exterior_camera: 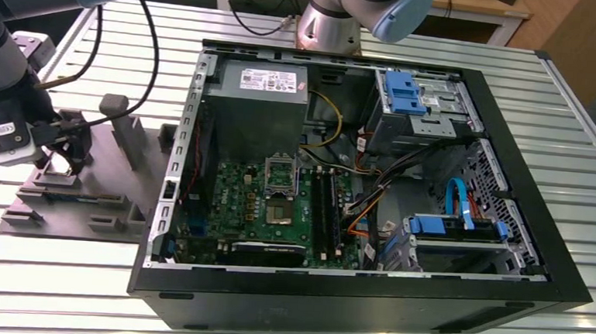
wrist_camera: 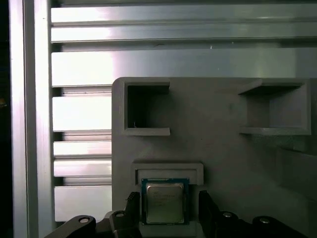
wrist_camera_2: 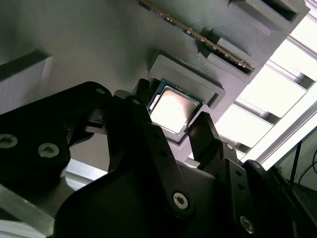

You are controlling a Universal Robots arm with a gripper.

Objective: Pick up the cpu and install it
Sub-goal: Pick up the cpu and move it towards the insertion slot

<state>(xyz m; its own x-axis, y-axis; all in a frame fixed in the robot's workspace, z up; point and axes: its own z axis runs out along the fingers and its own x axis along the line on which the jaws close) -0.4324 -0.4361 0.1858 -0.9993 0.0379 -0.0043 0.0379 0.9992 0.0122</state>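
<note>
The cpu [wrist_camera: 164, 202], a small square chip with a silvery top, lies flat in a shallow pocket of the grey fixture [wrist_camera: 218, 163]. In the second wrist view the cpu [wrist_camera_2: 173, 106] shows between two black fingers [wrist_camera_2: 141, 106]. My gripper [wrist_camera: 168, 206] is open and straddles the chip, one finger on each side, with small gaps to its edges. In the exterior view the gripper [exterior_camera: 60, 152] hangs low over the grey fixture [exterior_camera: 99, 205] at the exterior view's left, beside the open computer case. The dark socket [exterior_camera: 279, 209] sits on the green motherboard inside the case.
The open black computer case [exterior_camera: 502, 226] holds a grey power supply [exterior_camera: 255, 110], blue drive brackets [exterior_camera: 401, 92] and loose cables. A memory stick [wrist_camera_2: 198, 34] stands in a fixture slot near the chip. Upright grey posts [exterior_camera: 129, 129] rise from the fixture. The table is slatted aluminium.
</note>
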